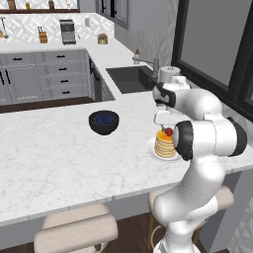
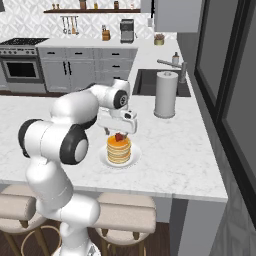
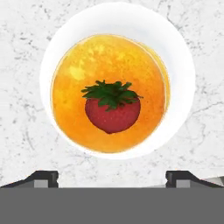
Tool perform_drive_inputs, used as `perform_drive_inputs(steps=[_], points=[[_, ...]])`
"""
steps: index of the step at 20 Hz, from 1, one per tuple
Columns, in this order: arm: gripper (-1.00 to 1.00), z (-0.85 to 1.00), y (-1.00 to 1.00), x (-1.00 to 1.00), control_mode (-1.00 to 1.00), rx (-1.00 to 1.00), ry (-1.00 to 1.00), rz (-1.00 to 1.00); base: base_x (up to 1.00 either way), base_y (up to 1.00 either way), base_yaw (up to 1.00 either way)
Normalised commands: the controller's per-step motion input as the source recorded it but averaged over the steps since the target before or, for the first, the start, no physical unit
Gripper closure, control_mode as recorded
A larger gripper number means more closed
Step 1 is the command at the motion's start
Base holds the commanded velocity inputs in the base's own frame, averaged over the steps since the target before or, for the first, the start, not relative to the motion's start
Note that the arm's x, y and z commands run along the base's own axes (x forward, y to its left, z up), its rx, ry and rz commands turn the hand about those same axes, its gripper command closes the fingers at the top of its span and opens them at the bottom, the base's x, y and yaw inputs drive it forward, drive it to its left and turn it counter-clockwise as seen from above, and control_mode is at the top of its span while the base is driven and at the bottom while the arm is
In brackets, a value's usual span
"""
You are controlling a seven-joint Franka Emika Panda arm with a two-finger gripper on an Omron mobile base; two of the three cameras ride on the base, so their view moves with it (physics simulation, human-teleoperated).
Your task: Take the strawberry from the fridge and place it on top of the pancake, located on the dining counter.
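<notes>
Small red strawberry rests atop golden pancake stack, frame centre; gripper spread wide, empty, at bottom.

a home kitchen: grey panelled cabinets, an oven, a sink with tap, a coffee machine, and stools at a marble dining counter.

We note an arm built of glossy white, rounded shell segments, bulbous at each link. Dark grey to black rings and caps mark the joints, with one large black disc on the elbow housing. Above the fingers sits a boxy white hand block. The fingers themselves are small, dark and square-ended. We see no cables or screws.
</notes>
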Motion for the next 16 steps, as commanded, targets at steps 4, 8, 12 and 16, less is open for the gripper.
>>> perform_drive_inputs(steps=[4,8,12,16], points=[[-1.00,0.59,0.07,-0.60,-1.00,0.00,-0.05,0.05,0.00,0.00,0.00],[-1.00,0.50,0.04,-0.71,-1.00,0.00,-0.03,0.04,0.00,0.00,0.00],[-1.00,0.49,0.00,-0.74,-1.00,0.00,-0.05,0.01,0.00,0.00,0.00],[-1.00,0.60,0.00,-0.75,-1.00,0.00,-0.08,0.02,0.00,0.00,0.00]])
